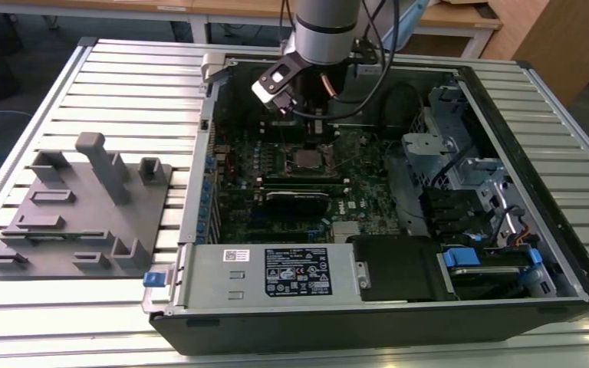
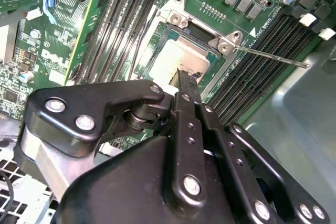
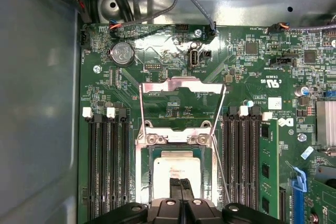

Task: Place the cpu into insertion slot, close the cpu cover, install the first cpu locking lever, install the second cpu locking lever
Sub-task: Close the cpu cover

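FIELD: Black gripper (image 2: pixel 188 77) linkage crowds the foreground in the second wrist view. Its two fingers are drawn together into one narrow tip at the top face of the cpu (image 2: pixel 173 56).

DESK: Closed, then? On anything?

FIELD: Fingers together, nothing seen between them. In the first wrist view the gripper (image 3: pixel 181 184) tip stands over the nearer half of the cpu (image 3: pixel 165 174). Whether it presses on the metal cannot be told.

DESK: Where does the chip lie?

FIELD: Flat and square inside the insertion slot (image 3: pixel 142 174), silvery top up. Around it is the green motherboard (image 3: pixel 252 77), with banks of long black memory slots (image 3: pixel 107 166) on either side.

DESK: And the cpu cover?

FIELD: The cpu cover (image 3: pixel 181 83) is swung open on its hinge, off the cpu, with green board showing through its square cut-out. A thin locking lever (image 3: pixel 220 166) slants free beside the slot. In the second wrist view the lever (image 2: pixel 273 57) juts from a corner bracket across the memory slots.

DESK: The wider scene?

FIELD: In the exterior view the arm (image 1: pixel 325 23) reaches down into an open computer case (image 1: pixel 376 333) lying on a ribbed metal tabletop (image 1: pixel 120 84). The gripper (image 1: pixel 313 115) is just above the cpu (image 1: pixel 305 159). A grey moulded fixture (image 1: pixel 80 207) sits near the case, on the exterior view's left.
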Controlling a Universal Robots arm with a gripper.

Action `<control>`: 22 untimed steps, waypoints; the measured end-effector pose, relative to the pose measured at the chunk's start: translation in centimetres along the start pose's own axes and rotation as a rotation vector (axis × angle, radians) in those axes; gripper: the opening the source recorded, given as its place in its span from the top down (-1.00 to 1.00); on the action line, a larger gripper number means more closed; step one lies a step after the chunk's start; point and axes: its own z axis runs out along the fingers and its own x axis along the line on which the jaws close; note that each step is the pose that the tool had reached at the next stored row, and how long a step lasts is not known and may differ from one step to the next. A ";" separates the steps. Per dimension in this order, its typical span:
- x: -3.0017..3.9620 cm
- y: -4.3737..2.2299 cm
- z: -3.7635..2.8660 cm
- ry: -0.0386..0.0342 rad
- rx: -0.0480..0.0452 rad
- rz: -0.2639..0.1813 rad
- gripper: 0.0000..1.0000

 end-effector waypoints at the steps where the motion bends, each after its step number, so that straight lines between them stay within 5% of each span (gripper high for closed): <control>1: 0.00 0.00 -0.08 0.0000 0.0000 0.000 0.80; 22: -0.03 0.02 -1.08 0.0000 0.0000 0.000 0.80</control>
